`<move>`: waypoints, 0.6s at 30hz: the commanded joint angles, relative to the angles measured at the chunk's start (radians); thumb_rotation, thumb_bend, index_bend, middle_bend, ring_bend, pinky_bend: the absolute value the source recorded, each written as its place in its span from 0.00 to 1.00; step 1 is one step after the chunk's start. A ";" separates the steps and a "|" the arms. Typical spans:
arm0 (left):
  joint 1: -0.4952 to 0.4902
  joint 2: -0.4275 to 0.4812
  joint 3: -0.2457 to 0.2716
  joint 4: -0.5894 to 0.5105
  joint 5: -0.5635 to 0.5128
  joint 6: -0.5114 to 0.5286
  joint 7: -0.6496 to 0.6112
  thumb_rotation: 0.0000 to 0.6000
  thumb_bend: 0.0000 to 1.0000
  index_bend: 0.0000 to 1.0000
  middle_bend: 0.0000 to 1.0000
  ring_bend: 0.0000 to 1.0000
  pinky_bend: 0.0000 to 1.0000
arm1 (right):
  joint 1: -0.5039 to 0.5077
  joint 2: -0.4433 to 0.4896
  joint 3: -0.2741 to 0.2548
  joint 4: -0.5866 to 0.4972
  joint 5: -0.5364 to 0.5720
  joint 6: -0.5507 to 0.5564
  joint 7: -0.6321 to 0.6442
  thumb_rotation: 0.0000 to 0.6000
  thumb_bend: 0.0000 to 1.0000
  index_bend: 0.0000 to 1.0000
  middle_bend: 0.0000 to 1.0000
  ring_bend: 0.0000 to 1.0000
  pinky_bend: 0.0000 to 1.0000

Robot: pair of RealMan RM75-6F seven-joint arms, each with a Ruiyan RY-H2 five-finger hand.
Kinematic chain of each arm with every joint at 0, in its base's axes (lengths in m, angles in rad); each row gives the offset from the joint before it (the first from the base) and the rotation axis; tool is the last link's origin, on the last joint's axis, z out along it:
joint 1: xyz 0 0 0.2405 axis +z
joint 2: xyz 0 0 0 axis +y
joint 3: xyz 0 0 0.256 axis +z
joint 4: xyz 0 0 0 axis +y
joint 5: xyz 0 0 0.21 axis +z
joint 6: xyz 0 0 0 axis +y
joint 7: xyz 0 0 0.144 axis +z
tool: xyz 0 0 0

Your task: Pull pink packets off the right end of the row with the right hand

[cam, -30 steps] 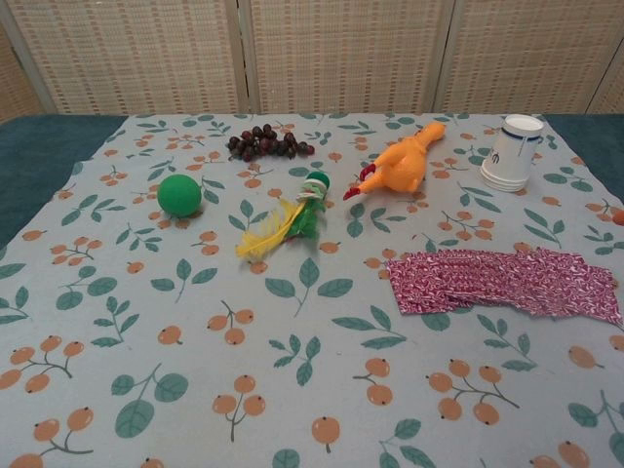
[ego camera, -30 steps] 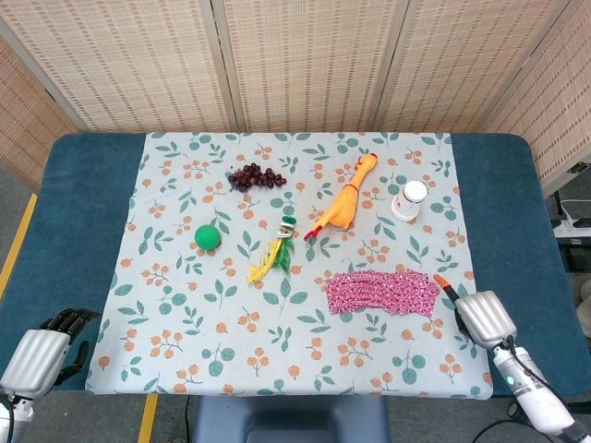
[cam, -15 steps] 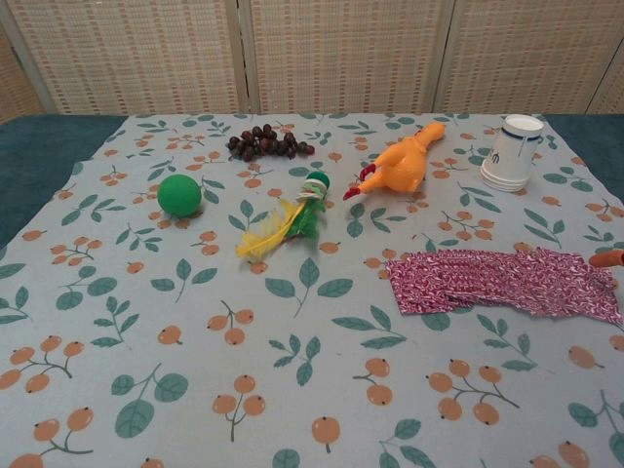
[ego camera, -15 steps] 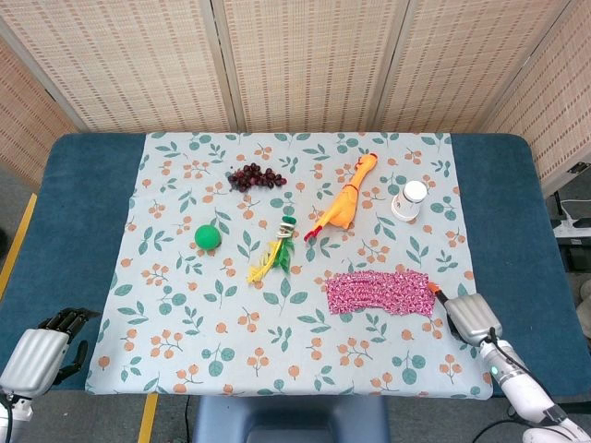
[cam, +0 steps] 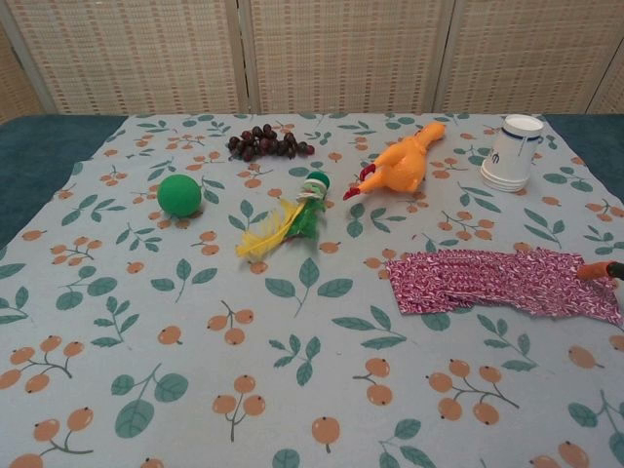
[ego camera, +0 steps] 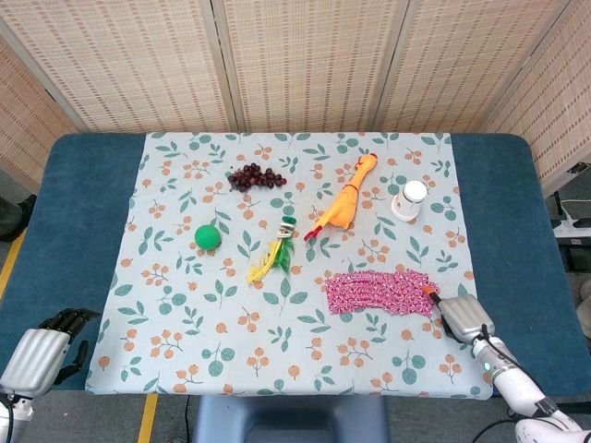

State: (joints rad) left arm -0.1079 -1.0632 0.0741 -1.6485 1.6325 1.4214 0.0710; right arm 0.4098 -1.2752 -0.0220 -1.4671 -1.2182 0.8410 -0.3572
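Desk [ego camera: 83, 198] inventory, left to right: left robot hand [ego camera: 42, 355] off the cloth, fingers curled on nothing; one green ball [ego camera: 208, 237]; one grape bunch [ego camera: 256, 176]; one feathered toy [ego camera: 274, 253]; one rubber chicken [ego camera: 343, 201]; one row of pink packets [ego camera: 380, 293], individual count unclear; one paper cup [ego camera: 410, 200]. Right robot hand [ego camera: 462, 317] has an orange fingertip at the row's right end; finger state undeterminable.
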 commanded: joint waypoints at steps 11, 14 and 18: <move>0.002 0.001 0.001 -0.002 0.003 0.003 -0.001 1.00 0.59 0.24 0.26 0.24 0.44 | 0.012 0.003 -0.018 0.001 0.038 -0.007 -0.032 1.00 0.90 0.12 0.75 0.86 0.82; 0.002 0.001 0.000 -0.002 0.002 0.004 -0.001 1.00 0.59 0.24 0.26 0.24 0.44 | 0.011 0.011 -0.022 -0.003 0.049 -0.004 -0.039 1.00 0.90 0.17 0.75 0.86 0.82; 0.002 0.002 0.001 -0.003 0.004 0.004 0.000 1.00 0.59 0.24 0.26 0.24 0.44 | 0.008 0.025 -0.030 -0.013 0.061 0.002 -0.053 1.00 0.90 0.21 0.75 0.86 0.82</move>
State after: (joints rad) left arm -0.1059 -1.0614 0.0747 -1.6514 1.6361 1.4256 0.0705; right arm 0.4183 -1.2521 -0.0510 -1.4784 -1.1588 0.8422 -0.4084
